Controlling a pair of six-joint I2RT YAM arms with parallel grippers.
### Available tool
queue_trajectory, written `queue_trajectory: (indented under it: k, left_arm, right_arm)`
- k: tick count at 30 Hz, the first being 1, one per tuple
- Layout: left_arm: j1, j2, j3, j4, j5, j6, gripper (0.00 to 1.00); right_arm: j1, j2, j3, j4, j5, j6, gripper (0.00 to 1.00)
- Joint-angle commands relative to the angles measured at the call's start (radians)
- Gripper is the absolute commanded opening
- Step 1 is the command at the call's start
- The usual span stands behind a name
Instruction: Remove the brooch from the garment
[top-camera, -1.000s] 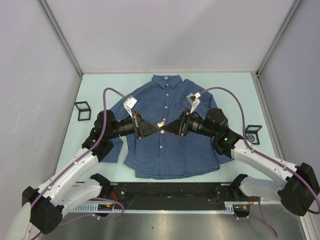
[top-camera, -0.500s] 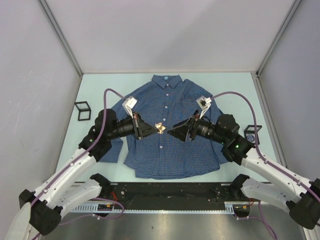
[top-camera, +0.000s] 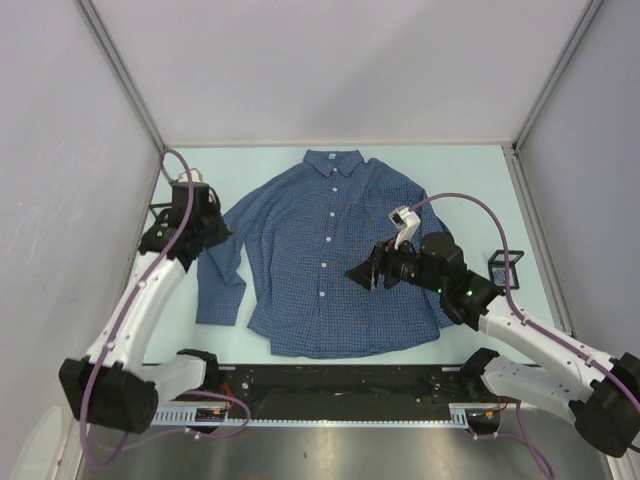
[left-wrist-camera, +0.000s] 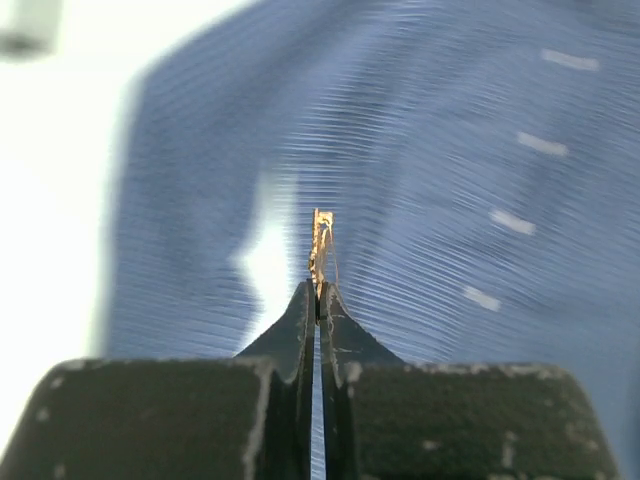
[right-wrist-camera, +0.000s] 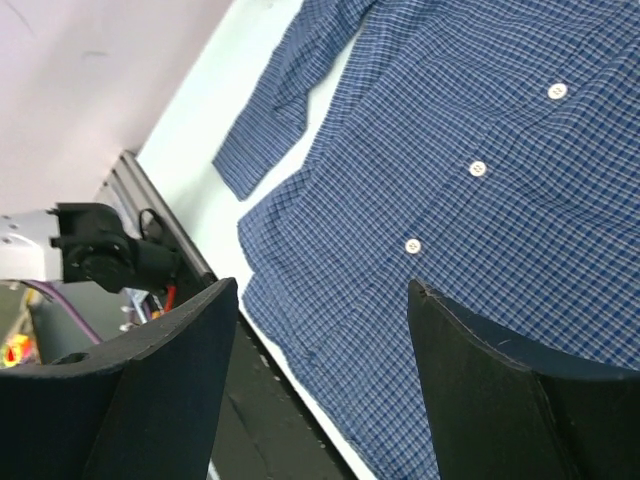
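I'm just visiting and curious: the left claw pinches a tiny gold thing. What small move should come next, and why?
Probably lower the left gripper toward the bare table beside the shirt and open it. The brooch is clamped between its shut fingertips, apparently free of the cloth, so only setting it down seems left. The right gripper hangs open over the shirt, holding nothing.

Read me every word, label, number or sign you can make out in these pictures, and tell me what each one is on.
No text can be read in any view.
The pale blue neck label at the collar of the shirt: too small to read.
The brooch pinched in the left pincer: blurred, no writing visible.
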Motion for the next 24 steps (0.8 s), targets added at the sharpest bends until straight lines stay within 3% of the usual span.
queue_trajectory:
  k: [1,6,14,21,24]
  left_arm:
    - [0.106,0.14,0.057,-0.101,-0.244,0.05,0.0]
    - [0.115,0.358,0.113,0.012,-0.624,0.247,0.0]
    - [0.196,0.603,0.032,0.408,-0.759,0.552,0.0]
    - [0.294,0.734,0.079,0.516,-0.724,0.635,0.0]
    - [0.313,0.796,0.134,0.534,-0.784,0.668,0.0]
  right_arm:
    - [-0.002,-0.003,0.009,0.022,0.032,-0.076,0.72]
    - [-0.022,-0.009,0.008,0.009,0.059,-0.122,0.72]
    - [0.004,-0.104,-0.002,-0.051,0.117,-0.17,0.72]
    - [0.011,-0.133,-0.029,-0.072,0.161,-0.179,0.72]
    - [0.014,-0.126,-0.029,-0.066,0.151,-0.179,0.72]
